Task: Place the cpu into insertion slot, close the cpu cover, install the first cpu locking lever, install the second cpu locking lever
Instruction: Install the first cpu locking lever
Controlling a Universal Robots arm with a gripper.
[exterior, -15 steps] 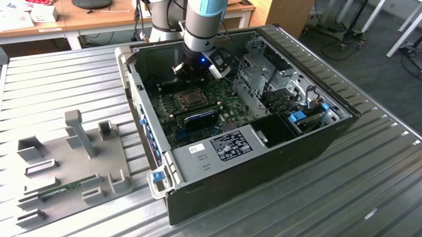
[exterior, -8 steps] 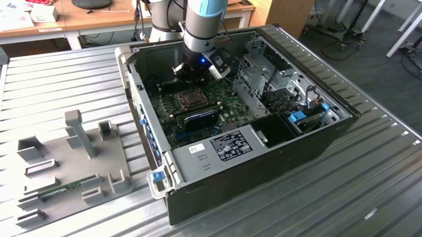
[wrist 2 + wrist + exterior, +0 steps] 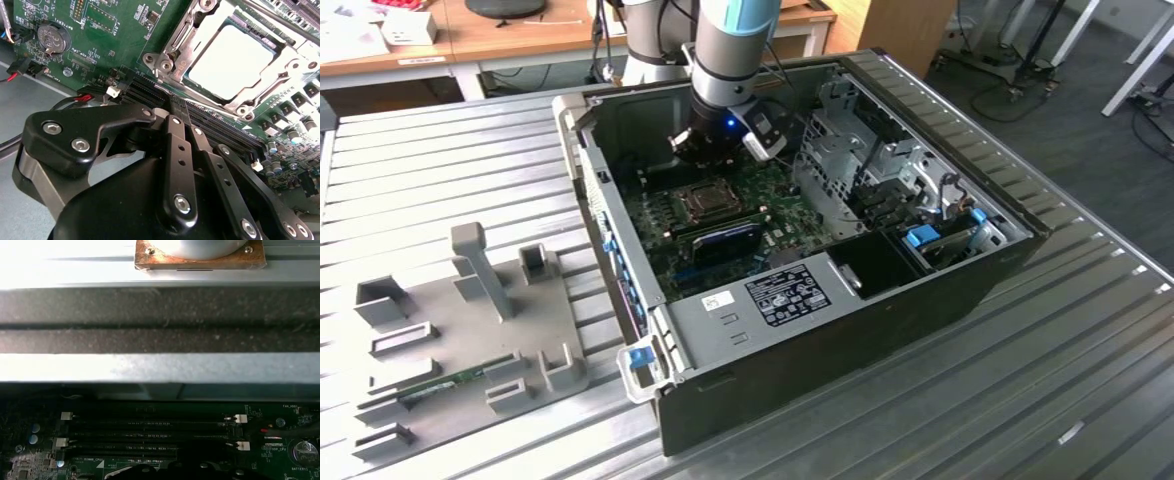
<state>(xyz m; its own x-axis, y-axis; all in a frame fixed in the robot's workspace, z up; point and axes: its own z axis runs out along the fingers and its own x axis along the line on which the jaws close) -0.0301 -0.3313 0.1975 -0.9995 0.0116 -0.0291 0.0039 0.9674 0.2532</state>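
Already the cpu lay seated in the insertion slot, with the cpu cover folded down around it, its window framing the bright metal top. Just beside the socket, over the long black memory slots, the gripper hung with its fingers pressed narrow together, holding nothing. Risk, as I judged it: so close to the board, a slight drift could scrape those slots or clip the cover's edge.

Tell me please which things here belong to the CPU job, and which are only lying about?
Job:
- cpu, seated in the socket
- cpu cover, closed around it
- gripper, above the memory slots

Lying about:
- grey fixture tray
- coin battery
- drive cage
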